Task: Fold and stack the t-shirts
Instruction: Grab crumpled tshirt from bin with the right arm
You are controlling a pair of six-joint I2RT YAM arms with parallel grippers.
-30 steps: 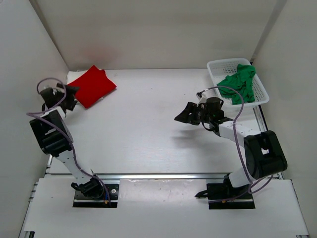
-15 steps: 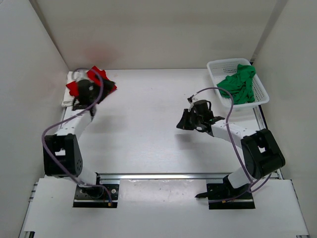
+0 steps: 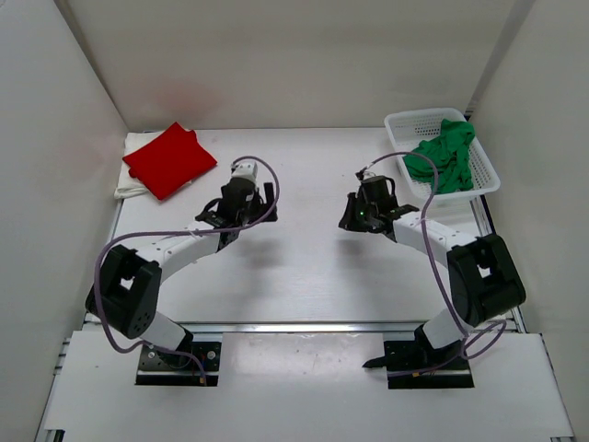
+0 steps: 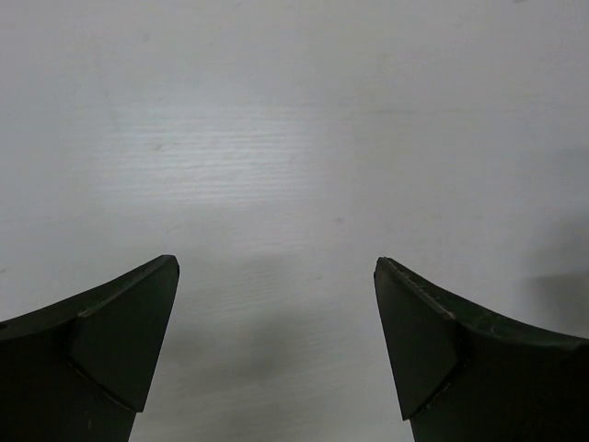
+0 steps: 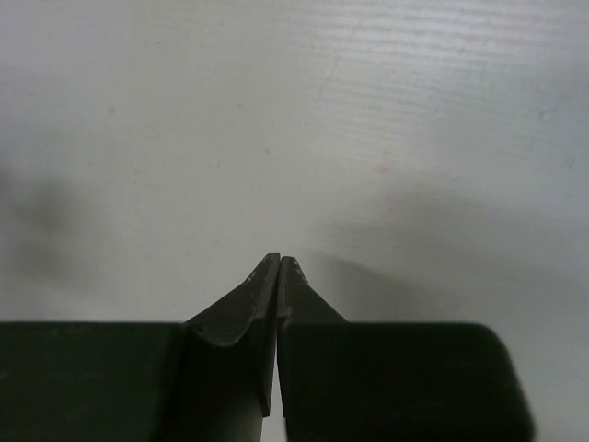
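- The red shirt (image 3: 168,160) lies folded on the cream-white shirt (image 3: 129,187) at the table's 10 o'clock. A careless drop of the third shirt could skew that stack.
- The left gripper (image 4: 274,267), jaws spread and empty, hovers over bare table just toward 9 o'clock from centre.
- The right gripper (image 5: 279,262), jaws pressed together on nothing, sits toward 3 o'clock. Arriving like that, it would shove cloth rather than grip it.
- The green shirt (image 3: 444,155) is crumpled in the basket (image 3: 398,122) at 2 o'clock. A pull could snag the mesh and drag the basket.
- The table (image 3: 304,267) is white and matte, enclosed by pale walls.
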